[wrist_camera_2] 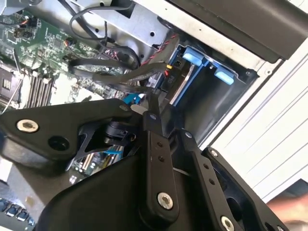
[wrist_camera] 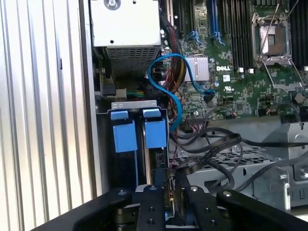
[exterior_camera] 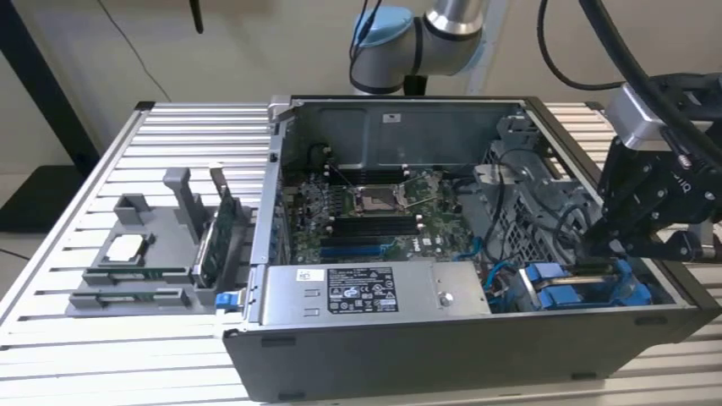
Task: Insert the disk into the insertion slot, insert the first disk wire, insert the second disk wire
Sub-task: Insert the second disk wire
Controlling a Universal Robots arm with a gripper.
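Spanning the exterior view, a ribbed silver counter point(exterior_camera: 169, 144) is carrying the work, with a pale wall point(exterior_camera: 259, 46) standing behind it. Toward the exterior view's left, a grey parts stand point(exterior_camera: 141, 254) is resting on the counter. At the centre, an open computer case point(exterior_camera: 451, 347) is lying on its side, exposing a green motherboard point(exterior_camera: 373, 211) and a grey power supply point(exterior_camera: 373, 292). Toward the exterior view's right, the disk point(exterior_camera: 587, 292) is sitting in the insertion slot point(wrist_camera: 132, 103), blue tabs outward. The tool point(exterior_camera: 615, 245) is hanging just above the disk; its fingers point(wrist_camera_2: 156, 149) are standing nearly closed, and whether they are gripping a wire cannot be told.
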